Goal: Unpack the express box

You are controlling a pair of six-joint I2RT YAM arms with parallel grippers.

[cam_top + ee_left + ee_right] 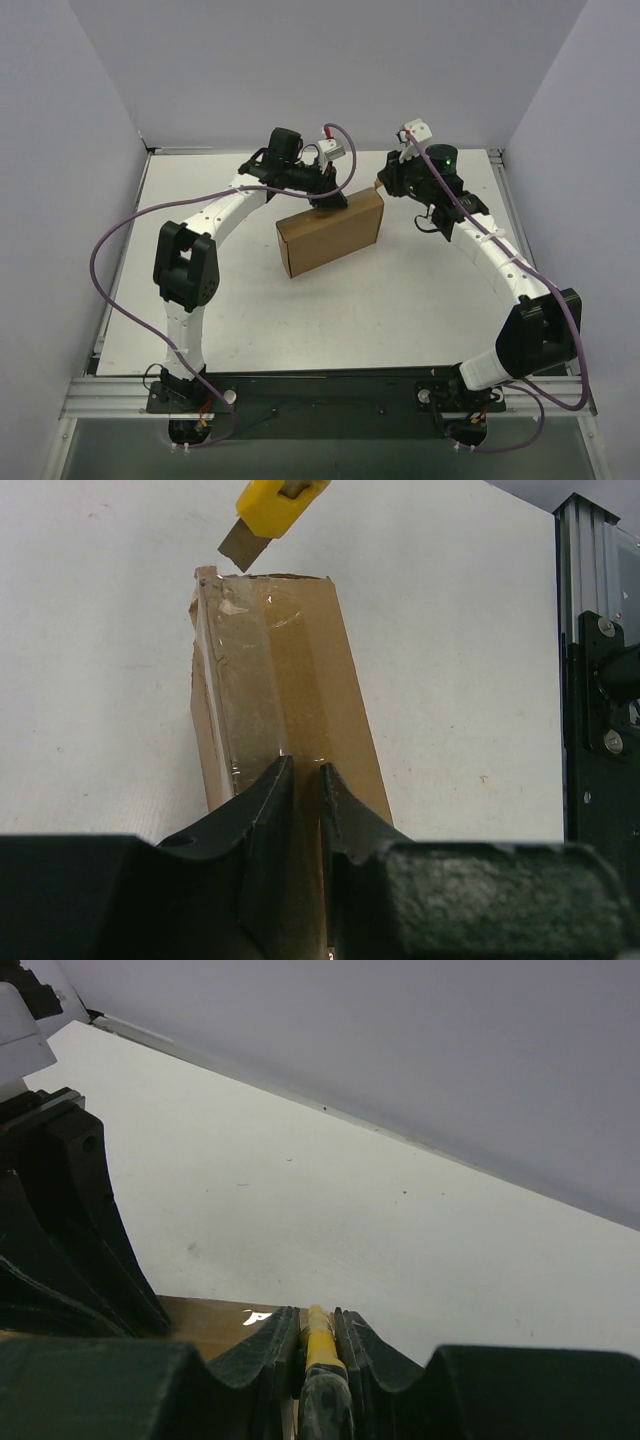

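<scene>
The express box [330,232] is a closed brown cardboard box in the middle of the table. In the left wrist view the box [290,680] shows a narrow face covered with clear tape. My left gripper [328,200] rests on the far edge of the box. Its jaws [300,763] are nearly together on the taped face and hold nothing. My right gripper [385,183] is shut on a yellow utility knife [320,1340] at the box's far right corner. The knife's blade [240,550] touches the far end of the taped face.
The white table [400,300] is walled at the back and both sides. A black and aluminium frame rail [600,680] runs along the table's edge. The left arm's black fingers [60,1240] fill the left of the right wrist view.
</scene>
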